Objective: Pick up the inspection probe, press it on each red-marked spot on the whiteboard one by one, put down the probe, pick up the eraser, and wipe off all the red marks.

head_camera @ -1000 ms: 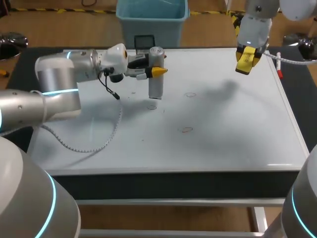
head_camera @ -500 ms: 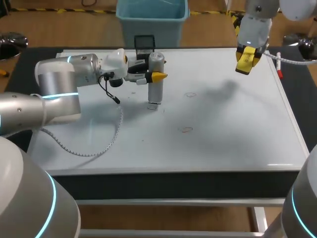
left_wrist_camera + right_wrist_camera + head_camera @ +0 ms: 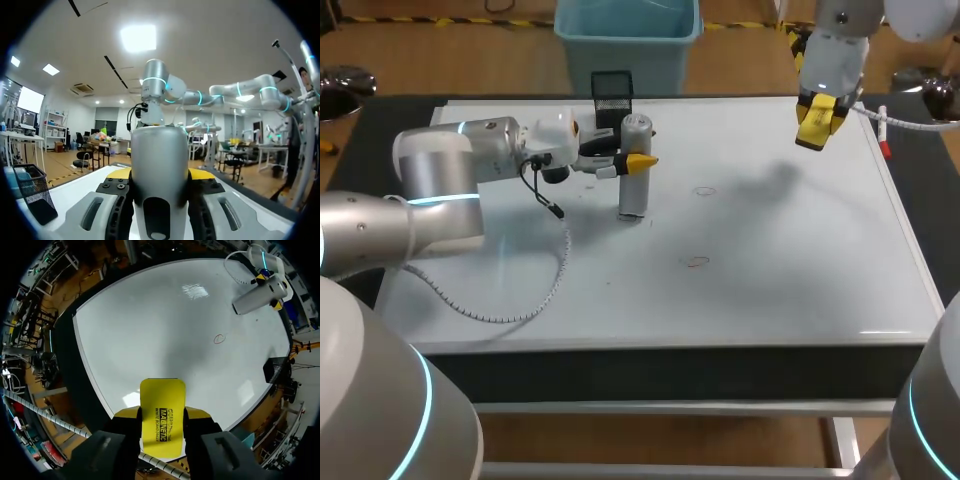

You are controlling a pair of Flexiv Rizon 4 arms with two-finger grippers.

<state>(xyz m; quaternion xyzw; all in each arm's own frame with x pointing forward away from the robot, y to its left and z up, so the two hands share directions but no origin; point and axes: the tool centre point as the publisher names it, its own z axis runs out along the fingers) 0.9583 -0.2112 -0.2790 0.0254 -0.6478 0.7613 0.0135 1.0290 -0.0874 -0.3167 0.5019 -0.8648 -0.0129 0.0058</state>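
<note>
Left fingers [image 3: 640, 160]: closed around the upright inspection probe [image 3: 633, 192], its base on the whiteboard [image 3: 770, 260].
Right fingers [image 3: 196, 414]: clamping the yellow eraser [image 3: 162, 415] above the whiteboard's far right.

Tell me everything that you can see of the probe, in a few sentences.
The probe is a silver-grey cylinder, metal by its look, with a rounded top and a dark oval slot in its side. It stands upright, the left gripper shut on its middle from two sides. Its lower end seems to rest on the whiteboard.
</note>
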